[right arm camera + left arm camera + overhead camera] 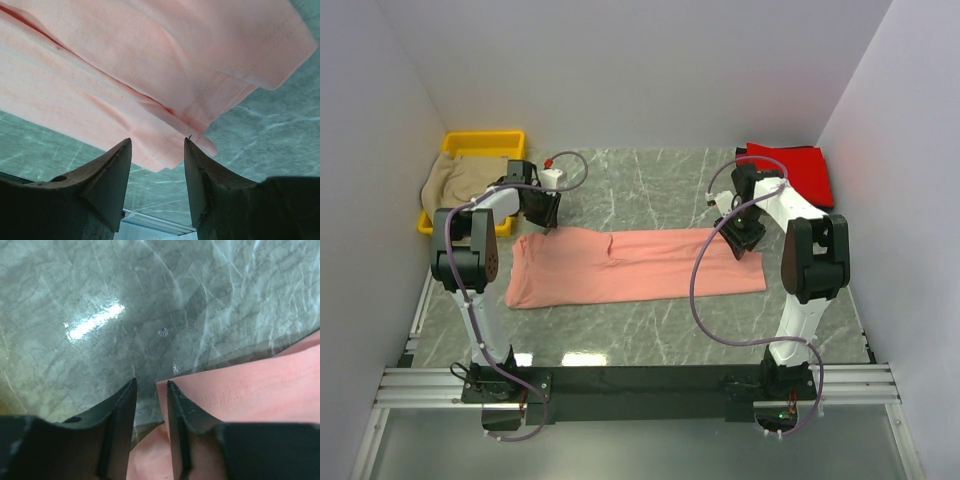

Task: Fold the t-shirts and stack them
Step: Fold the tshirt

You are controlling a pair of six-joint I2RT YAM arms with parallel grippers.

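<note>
Pink shirt [635,265] lies flat, folded long, across the grey-green marbled bench [650,180]; white walls [620,70] on three sides.
I note a red shirt [795,170] in the far right corner and a beige shirt [460,180] draped over the yellow bin [485,140] far left. Left end effector [150,382] sits at the pink shirt's far left corner, jaws narrowly apart, clamping nothing. Right end effector [157,141] is at the far right corner, jaws apart, hem just ahead.

Tilted forward and down, the left end effector [151,385] has its jaws narrowly apart; the right end effector [157,142], pointing nearly straight down, has them wider.
</note>
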